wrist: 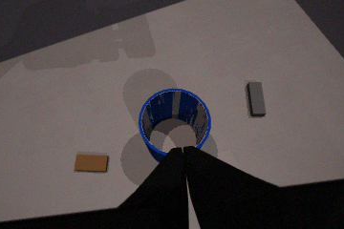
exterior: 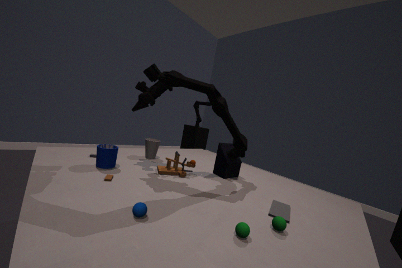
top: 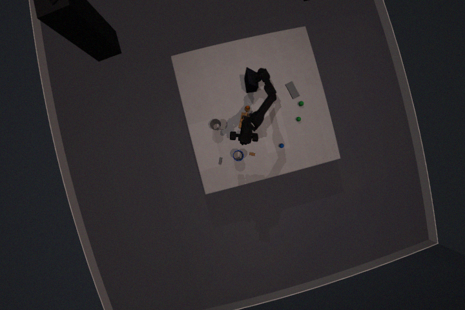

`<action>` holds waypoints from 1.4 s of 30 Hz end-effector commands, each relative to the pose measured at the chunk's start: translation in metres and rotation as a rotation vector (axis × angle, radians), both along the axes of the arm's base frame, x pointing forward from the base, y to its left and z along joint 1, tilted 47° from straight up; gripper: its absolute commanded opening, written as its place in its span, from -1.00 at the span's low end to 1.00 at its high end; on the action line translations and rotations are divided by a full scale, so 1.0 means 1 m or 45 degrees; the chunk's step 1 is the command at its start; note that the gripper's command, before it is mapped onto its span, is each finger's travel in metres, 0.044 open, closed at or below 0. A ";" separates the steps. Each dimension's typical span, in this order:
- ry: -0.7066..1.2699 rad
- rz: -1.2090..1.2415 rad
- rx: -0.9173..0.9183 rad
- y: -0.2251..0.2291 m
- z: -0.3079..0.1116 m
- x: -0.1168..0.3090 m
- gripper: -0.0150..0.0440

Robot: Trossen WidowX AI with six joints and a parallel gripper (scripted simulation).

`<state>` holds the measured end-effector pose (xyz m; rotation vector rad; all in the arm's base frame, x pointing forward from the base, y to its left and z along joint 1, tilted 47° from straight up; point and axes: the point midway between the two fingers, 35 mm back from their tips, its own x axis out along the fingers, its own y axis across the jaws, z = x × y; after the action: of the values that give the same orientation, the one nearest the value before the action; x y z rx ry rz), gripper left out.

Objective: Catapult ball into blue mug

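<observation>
The orange ball (top: 247,107) (exterior: 192,162) sits in the cup at the end of the arm of the wooden catapult (top: 241,123) (exterior: 168,171). The catapult is partly hidden under my arm in the top view. The blue mug (top: 238,155) (exterior: 106,156) (wrist: 151,148) stands upright, and no ball shows inside it in the wrist view. My gripper (exterior: 133,109) (wrist: 182,156) is shut and empty, its fingertips together. It hangs high above the table, between the catapult and the mug, pointing down towards the mug.
A grey cup (top: 215,124) (exterior: 152,148) stands beyond the catapult. A small orange block (top: 252,154) (exterior: 109,177) (wrist: 91,163) and a small grey block (top: 220,161) (wrist: 257,99) flank the mug. A blue ball (top: 281,145) (exterior: 139,209), two green balls and a grey plate (top: 292,90) (exterior: 280,209) lie farther off.
</observation>
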<state>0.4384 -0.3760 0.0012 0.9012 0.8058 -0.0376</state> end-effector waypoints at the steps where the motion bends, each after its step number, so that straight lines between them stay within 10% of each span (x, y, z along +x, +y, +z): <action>1: 0.001 0.000 -0.001 0.001 0.000 0.000 -0.49; 42: 0.338 1.250 -0.706 0.197 0.005 -0.083 -0.49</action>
<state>0.3665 -0.1897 0.0041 -0.0186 1.3070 0.4203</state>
